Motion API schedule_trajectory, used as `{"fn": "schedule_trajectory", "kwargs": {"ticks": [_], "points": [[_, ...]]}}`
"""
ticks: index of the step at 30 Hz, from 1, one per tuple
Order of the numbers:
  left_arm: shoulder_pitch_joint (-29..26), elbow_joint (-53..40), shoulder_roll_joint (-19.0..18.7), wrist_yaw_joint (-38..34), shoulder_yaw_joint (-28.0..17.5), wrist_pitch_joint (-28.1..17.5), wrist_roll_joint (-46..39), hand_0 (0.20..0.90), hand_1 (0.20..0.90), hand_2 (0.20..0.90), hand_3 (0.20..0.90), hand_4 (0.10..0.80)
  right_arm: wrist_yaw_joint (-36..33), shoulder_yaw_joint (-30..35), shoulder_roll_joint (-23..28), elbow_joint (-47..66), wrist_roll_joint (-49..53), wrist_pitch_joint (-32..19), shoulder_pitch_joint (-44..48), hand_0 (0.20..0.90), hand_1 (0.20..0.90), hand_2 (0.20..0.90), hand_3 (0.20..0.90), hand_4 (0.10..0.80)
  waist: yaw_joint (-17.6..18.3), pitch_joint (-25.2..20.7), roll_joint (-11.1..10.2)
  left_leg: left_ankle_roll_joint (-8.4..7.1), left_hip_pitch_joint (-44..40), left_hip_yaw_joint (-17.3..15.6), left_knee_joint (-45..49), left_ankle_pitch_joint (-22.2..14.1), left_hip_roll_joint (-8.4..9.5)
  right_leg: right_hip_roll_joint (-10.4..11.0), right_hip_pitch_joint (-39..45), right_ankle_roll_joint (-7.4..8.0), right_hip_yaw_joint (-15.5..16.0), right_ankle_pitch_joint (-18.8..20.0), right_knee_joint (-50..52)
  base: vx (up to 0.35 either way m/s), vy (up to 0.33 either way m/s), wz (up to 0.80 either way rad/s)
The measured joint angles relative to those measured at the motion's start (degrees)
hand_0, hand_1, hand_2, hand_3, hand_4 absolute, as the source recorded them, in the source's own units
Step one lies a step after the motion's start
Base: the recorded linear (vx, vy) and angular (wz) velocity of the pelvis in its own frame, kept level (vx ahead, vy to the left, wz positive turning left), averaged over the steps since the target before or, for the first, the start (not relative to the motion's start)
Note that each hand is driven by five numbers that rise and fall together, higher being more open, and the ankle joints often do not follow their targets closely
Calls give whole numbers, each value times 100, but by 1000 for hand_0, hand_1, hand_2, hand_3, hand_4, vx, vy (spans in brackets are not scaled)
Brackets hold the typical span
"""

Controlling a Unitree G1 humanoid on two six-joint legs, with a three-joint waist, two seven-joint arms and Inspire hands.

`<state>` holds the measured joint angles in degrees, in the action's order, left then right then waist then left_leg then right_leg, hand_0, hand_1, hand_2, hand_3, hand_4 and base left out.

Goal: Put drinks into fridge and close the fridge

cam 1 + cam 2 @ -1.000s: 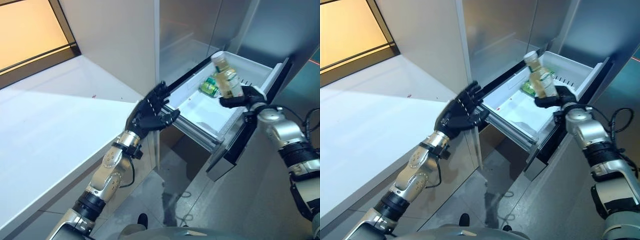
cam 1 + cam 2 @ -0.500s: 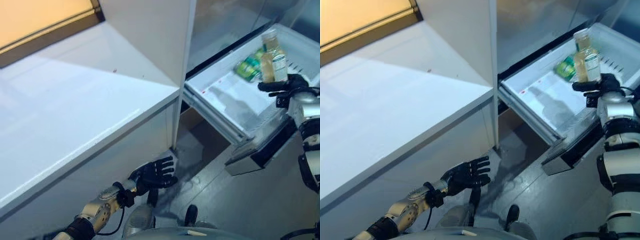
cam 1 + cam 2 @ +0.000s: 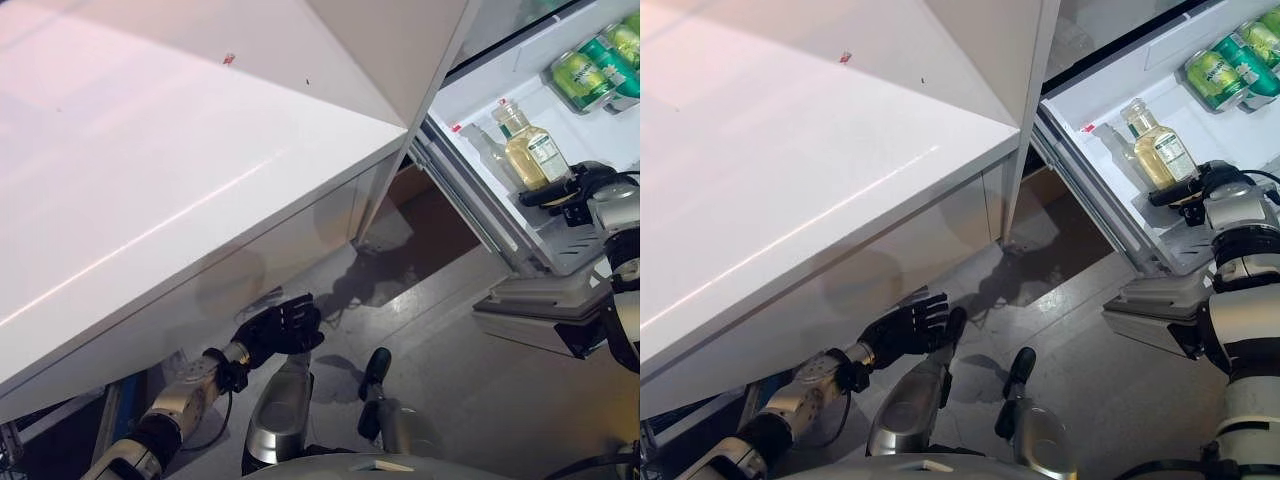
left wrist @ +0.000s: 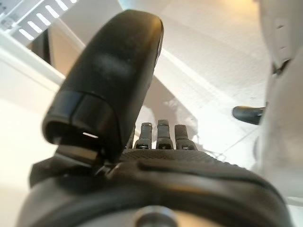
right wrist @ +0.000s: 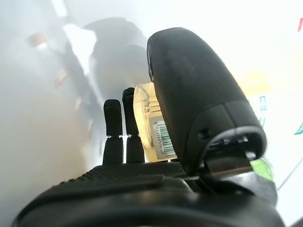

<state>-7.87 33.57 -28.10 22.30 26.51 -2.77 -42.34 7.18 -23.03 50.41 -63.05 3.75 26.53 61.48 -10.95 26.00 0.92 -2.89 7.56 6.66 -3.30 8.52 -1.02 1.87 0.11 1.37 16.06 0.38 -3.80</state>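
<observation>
Left eye view: fridge drawer (image 3: 470,90) is pulled out, white inside. Contents: at least three green cans (image 3: 580,75) lying side by side toward the drawer's far end, plus a bottle (image 3: 530,150) of pale yellow drink nearer its front edge.

Right robot hand (image 3: 570,188) is grasping the bottle low on its body; bottle tilted, cap pointing up and toward the drawer's left wall. Bottle sits inside the drawer outline, but I can't tell if its base is touching the drawer floor. Well apart from the cans.

Right wrist view confirms the grip: thumb (image 5: 199,104) across the front of the bottle (image 5: 149,125), fingers (image 5: 118,127) wrapped behind it, label with barcode visible between them. White drawer wall past the fingers.

Left robot hand (image 3: 275,328) is down low, below the worktop (image 3: 150,170) front edge, near the floor (image 3: 470,390), well apart from the drawer. Left wrist view: fingers (image 4: 161,135) straight-ish, thumb (image 4: 113,75) standing off, nothing held, so released.

Worktop is a plain white slab left of the fridge; small red speck (image 3: 229,58) near its far edge. Grey drawer front panel (image 3: 540,315) hangs below the right robot hand.
</observation>
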Motion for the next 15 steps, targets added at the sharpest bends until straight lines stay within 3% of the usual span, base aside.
{"fn": "schedule_trajectory", "kwargs": {"ticks": [9,10,11,12,15], "points": [[-68,395,-10,-95,-227,28,262,900,900,900,900,800,368,-76,-6,-141,-640,123,354,300,300,300,200,100,-39,268,-6,27,24,-52,58,20,10,34,-91,2,-28,-1,146,-20,3,-3],[-71,430,-11,-98,-251,39,336,900,900,900,900,800,448,-77,-6,-204,-765,126,399,596,596,596,546,446,-51,301,-3,27,25,-52,75,20,13,41,-97,5,-28,-4,173,0,0,0],[-74,438,-15,-107,-261,40,399,900,900,900,900,800,495,-80,-6,-234,-850,126,402,596,596,596,546,446,-72,311,-5,27,26,-56,84,20,13,42,-101,6,-31,-4,184,0,0,0],[-74,439,-18,-109,-261,41,412,900,900,900,900,800,540,-82,-6,-235,-945,129,402,900,900,900,900,800,-91,314,-2,28,33,-57,94,21,13,43,-107,6,-33,-4,191,0,0,0],[-74,444,-21,-110,-263,41,424,900,900,900,900,800,716,-107,-6,-233,-1124,170,419,900,900,900,900,800,-123,314,-2,38,44,-57,107,29,12,43,-123,6,-34,-5,217,0,0,0]]}}
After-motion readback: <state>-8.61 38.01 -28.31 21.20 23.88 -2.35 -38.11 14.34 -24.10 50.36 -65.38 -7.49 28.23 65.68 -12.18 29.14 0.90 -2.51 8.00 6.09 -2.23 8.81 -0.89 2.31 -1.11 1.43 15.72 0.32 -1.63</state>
